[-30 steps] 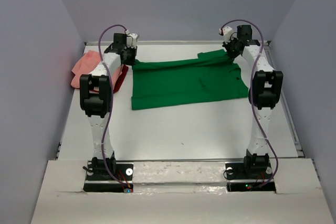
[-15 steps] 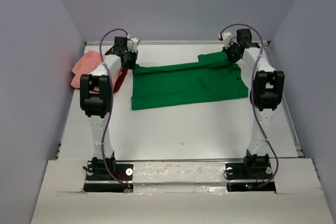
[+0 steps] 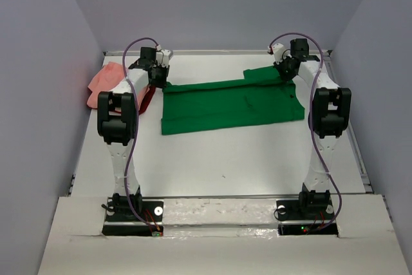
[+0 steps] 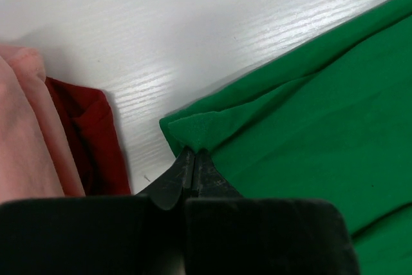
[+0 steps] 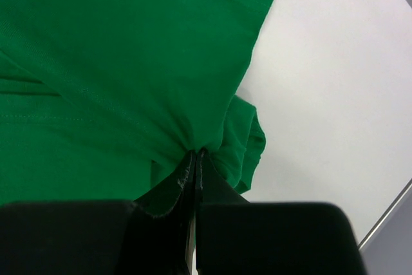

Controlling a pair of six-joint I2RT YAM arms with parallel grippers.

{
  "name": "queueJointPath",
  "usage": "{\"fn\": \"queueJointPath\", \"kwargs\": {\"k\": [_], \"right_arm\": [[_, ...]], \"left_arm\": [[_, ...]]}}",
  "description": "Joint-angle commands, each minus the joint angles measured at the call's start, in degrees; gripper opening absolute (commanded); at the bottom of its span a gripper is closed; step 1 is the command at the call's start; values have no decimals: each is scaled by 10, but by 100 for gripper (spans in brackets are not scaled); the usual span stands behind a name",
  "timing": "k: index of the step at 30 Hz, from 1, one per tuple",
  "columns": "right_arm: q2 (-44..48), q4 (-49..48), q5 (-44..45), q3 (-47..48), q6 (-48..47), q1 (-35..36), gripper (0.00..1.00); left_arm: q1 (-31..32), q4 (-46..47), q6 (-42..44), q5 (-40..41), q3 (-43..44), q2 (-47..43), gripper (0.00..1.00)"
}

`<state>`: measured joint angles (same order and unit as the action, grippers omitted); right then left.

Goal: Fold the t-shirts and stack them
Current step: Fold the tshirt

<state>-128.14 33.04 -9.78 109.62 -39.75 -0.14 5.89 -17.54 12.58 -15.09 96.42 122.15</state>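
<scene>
Green t-shirt, partly folded on the white surface and spanning from one gripper to the other. Only the wrist views show the grips: left gripper clamped on a folded corner, right gripper clamped on bunched cloth beside a sleeve. Left of the left gripper, apart from the green cloth, lie dark red cloth and a salmon-pink t-shirt. Only the top view shows the shirt's full spread.
</scene>
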Motion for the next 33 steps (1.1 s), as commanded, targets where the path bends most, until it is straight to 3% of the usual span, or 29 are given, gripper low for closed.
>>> {"fn": "queueJointPath", "kwargs": {"k": [1,23,33], "right_arm": [[39,-8,13,-14,-9,-1,0],[39,-8,18,-43,-18,-1,0],[25,11,11,-44,-16,-1,0]], "left_arm": [[-1,-2,14,-3,-9,-46,0],[18,-2,38,16,-26,-48,0],[43,-14,62,92,-19,-17,0]]}}
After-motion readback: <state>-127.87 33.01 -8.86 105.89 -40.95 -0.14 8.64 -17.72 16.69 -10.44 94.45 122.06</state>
